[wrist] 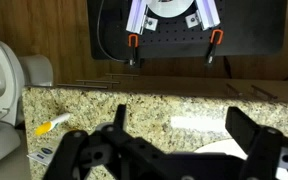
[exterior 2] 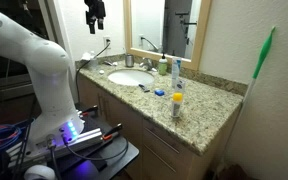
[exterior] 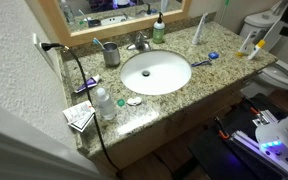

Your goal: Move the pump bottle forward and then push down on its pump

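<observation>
The pump bottle [exterior: 159, 32] is small, green and translucent. It stands at the back of the granite counter next to the faucet [exterior: 139, 44], against the mirror frame. Its black pump [exterior: 160, 17] is up. The bottle also shows in an exterior view [exterior 2: 164, 68] behind the sink. My gripper [exterior 2: 94, 14] hangs high above the counter, far from the bottle. In the wrist view my gripper [wrist: 184, 125] is open and empty, looking down on the granite and the sink rim [wrist: 229, 148]. The bottle is out of the wrist view.
A white sink [exterior: 156, 72] sits mid-counter. A metal cup [exterior: 111, 54], a clear white-capped bottle [exterior: 104, 103], a small box [exterior: 79, 117] and a black cable [exterior: 84, 85] are at one end. A yellow bottle [exterior 2: 177, 103] stands near the counter's front edge. A toilet [exterior: 284, 72] is beside the counter.
</observation>
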Motion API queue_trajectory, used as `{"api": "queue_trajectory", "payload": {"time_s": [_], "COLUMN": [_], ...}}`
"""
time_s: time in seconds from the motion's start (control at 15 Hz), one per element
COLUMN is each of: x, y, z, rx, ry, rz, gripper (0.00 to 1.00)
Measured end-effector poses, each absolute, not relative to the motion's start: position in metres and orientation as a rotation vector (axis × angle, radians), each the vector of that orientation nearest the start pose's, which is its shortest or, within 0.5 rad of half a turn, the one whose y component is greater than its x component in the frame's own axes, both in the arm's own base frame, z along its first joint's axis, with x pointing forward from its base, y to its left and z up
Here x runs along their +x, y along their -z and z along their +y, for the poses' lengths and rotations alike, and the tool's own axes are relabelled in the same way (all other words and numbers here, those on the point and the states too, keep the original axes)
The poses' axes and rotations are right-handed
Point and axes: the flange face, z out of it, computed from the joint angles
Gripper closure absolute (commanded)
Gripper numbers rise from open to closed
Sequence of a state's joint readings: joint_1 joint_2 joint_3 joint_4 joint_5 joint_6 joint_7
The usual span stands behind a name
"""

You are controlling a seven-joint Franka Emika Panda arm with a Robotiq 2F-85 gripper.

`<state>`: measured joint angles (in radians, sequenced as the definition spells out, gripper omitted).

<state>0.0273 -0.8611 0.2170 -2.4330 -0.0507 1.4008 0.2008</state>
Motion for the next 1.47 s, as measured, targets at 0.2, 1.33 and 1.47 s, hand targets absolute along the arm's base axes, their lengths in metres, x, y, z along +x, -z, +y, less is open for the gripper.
{"api": "queue_trajectory", "payload": {"time_s": [0.2, 1.33, 1.47], "x": [0.262, 0.416, 0.444], "y": [-0.560, -0.521, -0.512], "z": [0.075, 0.049, 0.053], "rx": [-3.374, -3.192, -3.177], "ry": [-0.211, -0.132, -0.133], "rz": [0.085, 0.108, 0.166], "gripper": [0.00, 0.00, 0.00]}}
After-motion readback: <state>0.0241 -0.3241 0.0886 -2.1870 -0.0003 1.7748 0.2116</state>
